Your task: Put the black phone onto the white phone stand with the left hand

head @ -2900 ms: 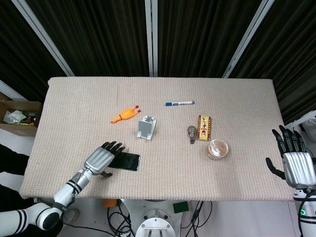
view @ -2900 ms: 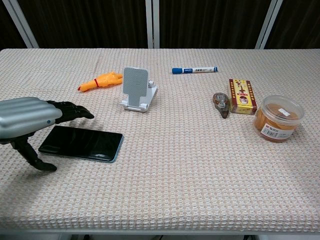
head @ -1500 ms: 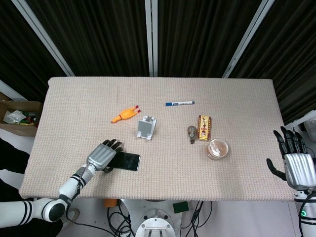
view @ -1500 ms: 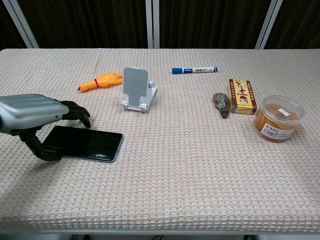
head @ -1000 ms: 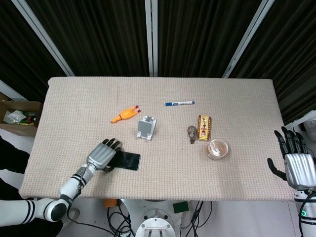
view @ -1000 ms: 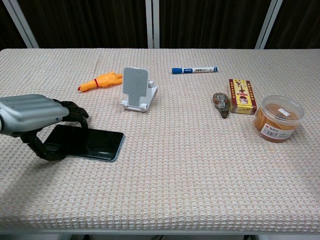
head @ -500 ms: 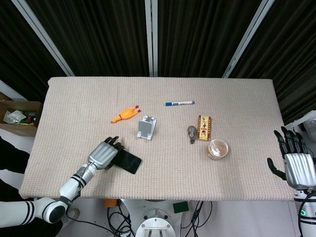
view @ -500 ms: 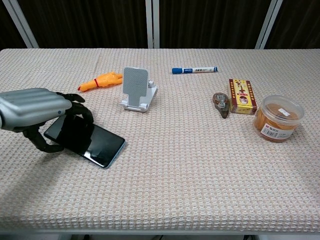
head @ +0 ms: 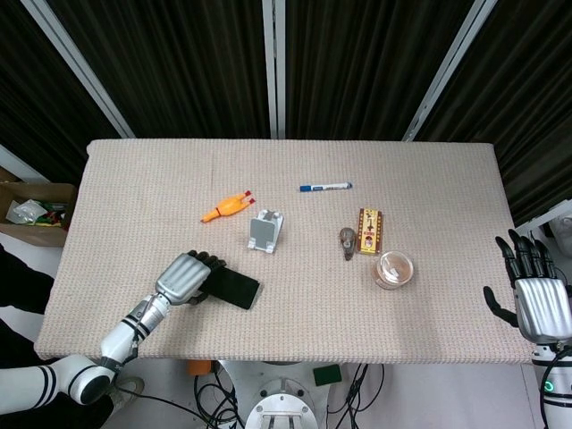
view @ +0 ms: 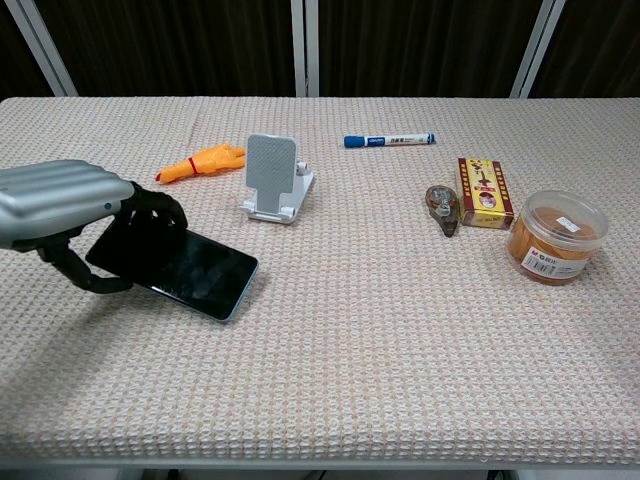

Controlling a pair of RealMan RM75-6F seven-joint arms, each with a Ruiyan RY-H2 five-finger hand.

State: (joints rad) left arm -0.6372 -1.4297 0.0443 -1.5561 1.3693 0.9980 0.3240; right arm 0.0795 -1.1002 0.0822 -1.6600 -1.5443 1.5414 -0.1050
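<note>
Phone (view: 180, 267) sits near the table's (view: 380, 380) front-left corner, one end gripped by the left hand (view: 62, 205), whose fingers (view: 155, 205) curl over the far edge while the thumb hooks under the near side. The gripped end looks raised, and the free end seems to touch the cloth or hover just above it; I cannot tell which.

The hold is at one end only, so the long free part could pivot or slip out as it lifts, especially with a smooth glass face against hard fingers. A dragging corner might also catch on the woven cloth. The stand (view: 273, 180) is light and stands loose toward the middle of the table, just behind the phone; a nudge during placement could tip it or push it toward the orange toy (view: 200, 160) beside it. The phone must land leaning on the back plate with its edge on the lip, or it will slide off.

The right hand (head: 536, 295) hangs off the table's right edge, fingers spread, holding nothing.

Near the right edge a clear tub (view: 556, 236) with a lid holds something orange-brown. Beyond the left edge a cardboard box (head: 34, 213) holds mixed small items, too small to identify.
</note>
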